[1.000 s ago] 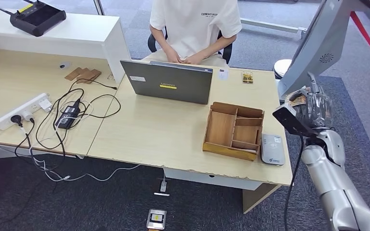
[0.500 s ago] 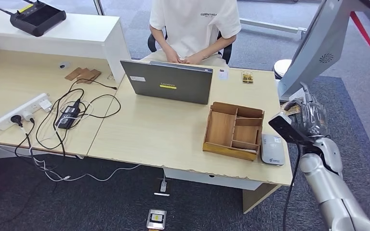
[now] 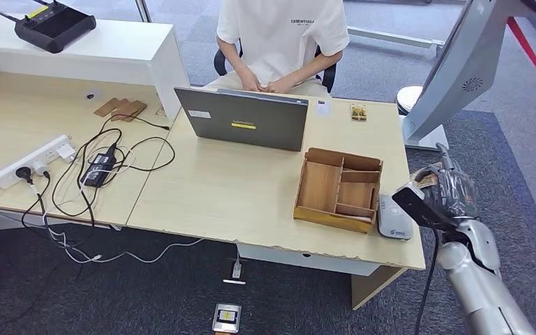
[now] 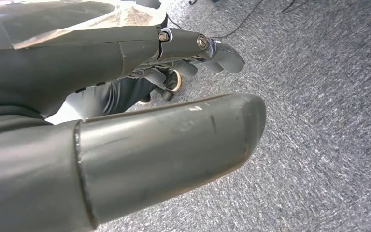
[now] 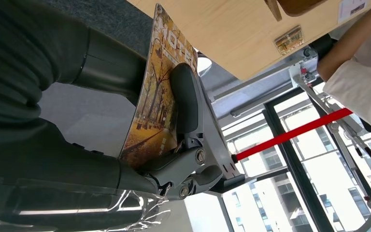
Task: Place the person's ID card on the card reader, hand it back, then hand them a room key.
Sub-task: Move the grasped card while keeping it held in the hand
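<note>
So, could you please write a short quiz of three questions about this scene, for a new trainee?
1. True or false: the right hand holds a card with a picture of autumn trees.
2. Beside which side of the wooden organizer does the card reader lie on the desk: A the laptop side, B the side toward the robot's right arm, C inside it?
3. Fill in: the left hand hangs over the grey ____ and holds nothing.

Key: 1 true; 2 B; 3 carpet.
</note>
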Tool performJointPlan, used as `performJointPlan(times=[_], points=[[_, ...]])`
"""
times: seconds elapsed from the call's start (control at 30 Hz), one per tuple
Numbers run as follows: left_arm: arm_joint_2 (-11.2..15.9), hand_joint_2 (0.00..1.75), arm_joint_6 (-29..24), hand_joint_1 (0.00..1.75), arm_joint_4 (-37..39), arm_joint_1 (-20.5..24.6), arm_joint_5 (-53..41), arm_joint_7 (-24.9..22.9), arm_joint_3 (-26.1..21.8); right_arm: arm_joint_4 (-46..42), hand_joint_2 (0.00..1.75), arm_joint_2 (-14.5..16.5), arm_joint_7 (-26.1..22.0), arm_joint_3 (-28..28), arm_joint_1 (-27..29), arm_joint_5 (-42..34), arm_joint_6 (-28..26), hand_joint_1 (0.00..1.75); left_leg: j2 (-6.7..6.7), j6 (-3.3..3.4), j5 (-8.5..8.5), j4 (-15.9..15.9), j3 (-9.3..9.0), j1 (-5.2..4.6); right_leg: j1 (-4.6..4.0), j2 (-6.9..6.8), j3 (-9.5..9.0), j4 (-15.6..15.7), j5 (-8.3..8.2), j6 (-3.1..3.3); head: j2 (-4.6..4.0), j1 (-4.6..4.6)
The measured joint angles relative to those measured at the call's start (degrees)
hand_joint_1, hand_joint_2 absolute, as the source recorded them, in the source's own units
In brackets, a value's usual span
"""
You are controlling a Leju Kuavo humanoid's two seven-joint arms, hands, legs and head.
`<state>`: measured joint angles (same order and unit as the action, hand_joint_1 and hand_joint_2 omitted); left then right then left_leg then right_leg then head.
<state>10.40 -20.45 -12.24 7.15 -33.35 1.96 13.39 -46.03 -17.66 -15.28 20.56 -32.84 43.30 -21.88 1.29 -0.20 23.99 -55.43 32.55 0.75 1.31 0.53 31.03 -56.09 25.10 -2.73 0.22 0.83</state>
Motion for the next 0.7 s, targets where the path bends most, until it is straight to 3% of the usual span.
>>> performJointPlan(times=[0.7], points=[[0.04,0.0,-0.51,0.0,0.07,-0.05,-1.08,0.09,-0.16,0.26,1.75,-0.93,0.79,-0.37,5.0,0.33,-0.02,1.75,-0.01,0.0,0.01,0.01,0.01,0.0,0.0,0.0,0.0,0.0,0.01,0.02,0.0,0.0]])
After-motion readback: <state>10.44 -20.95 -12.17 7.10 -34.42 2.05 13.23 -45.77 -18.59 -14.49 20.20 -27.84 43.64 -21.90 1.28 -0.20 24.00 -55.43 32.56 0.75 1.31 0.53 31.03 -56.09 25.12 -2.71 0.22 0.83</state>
